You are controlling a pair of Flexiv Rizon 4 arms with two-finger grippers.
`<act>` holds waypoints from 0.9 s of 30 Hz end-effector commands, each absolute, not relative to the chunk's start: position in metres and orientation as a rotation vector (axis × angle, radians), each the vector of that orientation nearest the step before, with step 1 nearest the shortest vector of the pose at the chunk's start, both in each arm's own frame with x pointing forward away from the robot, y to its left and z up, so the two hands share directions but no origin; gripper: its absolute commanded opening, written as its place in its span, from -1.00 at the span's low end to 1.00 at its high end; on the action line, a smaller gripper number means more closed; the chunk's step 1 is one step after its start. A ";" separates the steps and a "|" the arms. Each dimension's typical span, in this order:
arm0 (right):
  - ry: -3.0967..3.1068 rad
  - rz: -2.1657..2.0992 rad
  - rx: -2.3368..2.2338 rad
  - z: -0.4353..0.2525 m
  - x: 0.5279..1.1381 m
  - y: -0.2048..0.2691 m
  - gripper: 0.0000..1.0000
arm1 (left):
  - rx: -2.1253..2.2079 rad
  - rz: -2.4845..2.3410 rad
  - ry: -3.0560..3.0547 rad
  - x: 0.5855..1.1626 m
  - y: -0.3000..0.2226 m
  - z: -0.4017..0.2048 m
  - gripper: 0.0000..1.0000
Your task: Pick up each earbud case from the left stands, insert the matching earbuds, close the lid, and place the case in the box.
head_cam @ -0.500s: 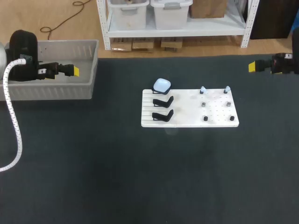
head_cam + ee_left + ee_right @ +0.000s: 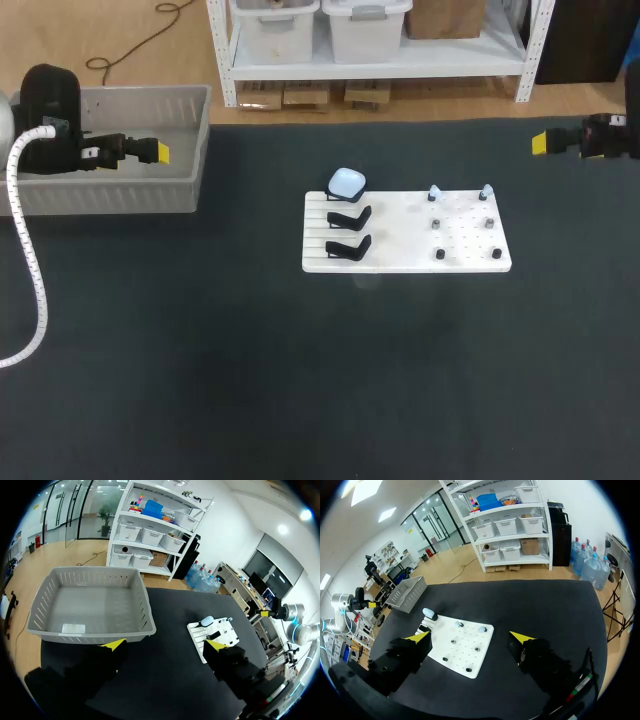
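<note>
With my left pincer (image 2: 165, 645) and right pincer (image 2: 470, 637) both gaping wide and empty, well away from the case (image 2: 346, 182) perched on the rearmost stand (image 2: 334, 197), a skewed grab could knock it off.

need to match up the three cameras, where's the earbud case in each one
Head view: the earbud case sits on the rearmost of three black stands, at the board's left end.
Left wrist view: the case is on the board corner nearest the grey box.
Right wrist view: the case is again on the corner towards the box.
Shared landmark: the white board.
</note>
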State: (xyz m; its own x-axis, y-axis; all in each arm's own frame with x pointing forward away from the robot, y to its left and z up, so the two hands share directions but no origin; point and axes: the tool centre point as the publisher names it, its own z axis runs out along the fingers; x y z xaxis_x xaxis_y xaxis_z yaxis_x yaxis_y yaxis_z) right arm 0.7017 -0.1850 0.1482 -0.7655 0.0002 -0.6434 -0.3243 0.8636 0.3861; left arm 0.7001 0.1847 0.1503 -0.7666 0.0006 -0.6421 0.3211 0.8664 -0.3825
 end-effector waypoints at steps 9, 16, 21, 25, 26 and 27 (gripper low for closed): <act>2.372 0.640 -0.233 0.149 0.701 -0.185 1.00 | 0.230 -0.631 2.380 0.700 0.184 0.151 1.00; 2.372 0.640 -0.233 0.149 0.701 -0.185 1.00 | 0.353 -0.675 2.314 0.699 0.178 0.160 1.00; 2.372 0.640 -0.233 0.149 0.701 -0.185 1.00 | 0.540 -0.787 2.209 0.701 0.173 0.170 1.00; 2.372 0.640 -0.233 0.149 0.701 -0.185 1.00 | 0.740 -0.813 2.118 0.703 0.165 0.177 1.00; 2.372 0.640 -0.233 0.149 0.701 -0.185 1.00 | 0.785 -0.812 2.103 0.704 0.162 0.179 1.00; 2.372 0.640 -0.233 0.149 0.701 -0.185 1.00 | 0.833 -0.823 2.082 0.705 0.160 0.181 1.00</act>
State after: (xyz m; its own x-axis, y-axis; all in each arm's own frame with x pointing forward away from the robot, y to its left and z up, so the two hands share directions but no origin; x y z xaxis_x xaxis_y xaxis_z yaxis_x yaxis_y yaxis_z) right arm 0.7017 -0.1849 0.1481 -0.7655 0.0002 -0.6434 -0.3243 0.8635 0.3862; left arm 0.7032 0.1561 0.1814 -0.6085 0.2428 -0.7555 0.6013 0.7624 -0.2393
